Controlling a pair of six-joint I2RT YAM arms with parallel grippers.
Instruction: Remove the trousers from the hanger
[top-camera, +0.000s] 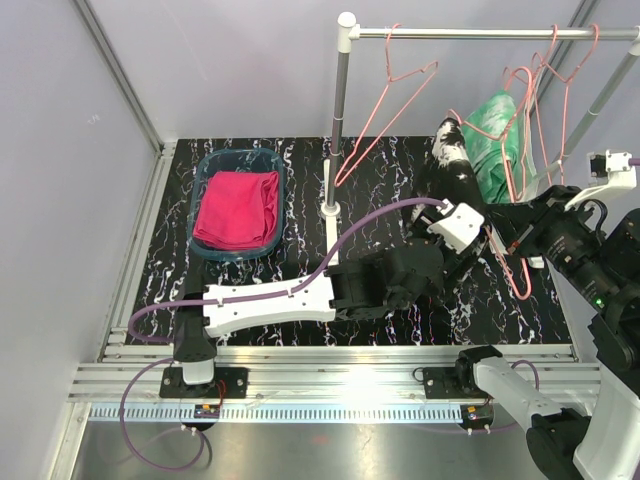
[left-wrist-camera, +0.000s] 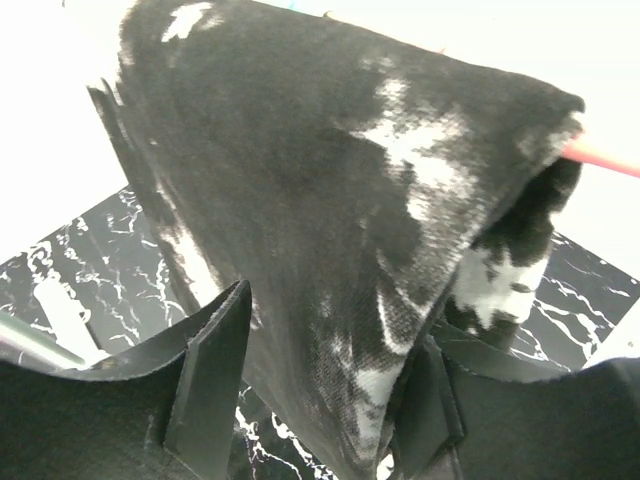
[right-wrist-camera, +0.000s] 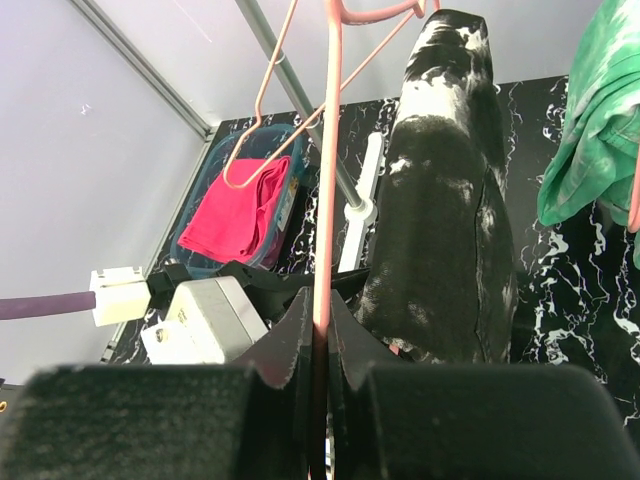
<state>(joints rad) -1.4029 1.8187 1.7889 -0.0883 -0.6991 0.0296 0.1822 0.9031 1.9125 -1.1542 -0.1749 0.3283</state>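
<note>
The black, white-speckled trousers (top-camera: 452, 160) hang folded over a pink hanger (top-camera: 521, 272) on the rack. In the left wrist view the lower fold of these trousers (left-wrist-camera: 340, 200) hangs between the jaws of my left gripper (left-wrist-camera: 330, 320). The jaws are open: the right finger (left-wrist-camera: 430, 400) touches the cloth and the left finger (left-wrist-camera: 215, 370) stands apart from it. My right gripper (right-wrist-camera: 322, 305) is shut on the hanger's wire (right-wrist-camera: 328, 150), beside the black trousers (right-wrist-camera: 440, 200). Green-and-white trousers (top-camera: 497, 145) hang on another hanger to the right. Magenta trousers (top-camera: 237, 208) lie in a bin.
The blue bin (top-camera: 205, 170) stands at the back left of the black marbled table. The rack's upright pole (top-camera: 340, 110) and its white foot (top-camera: 329, 205) stand mid-table. An empty pink hanger (top-camera: 400, 85) hangs left of the black trousers. More hangers (top-camera: 565, 70) crowd the rail's right end.
</note>
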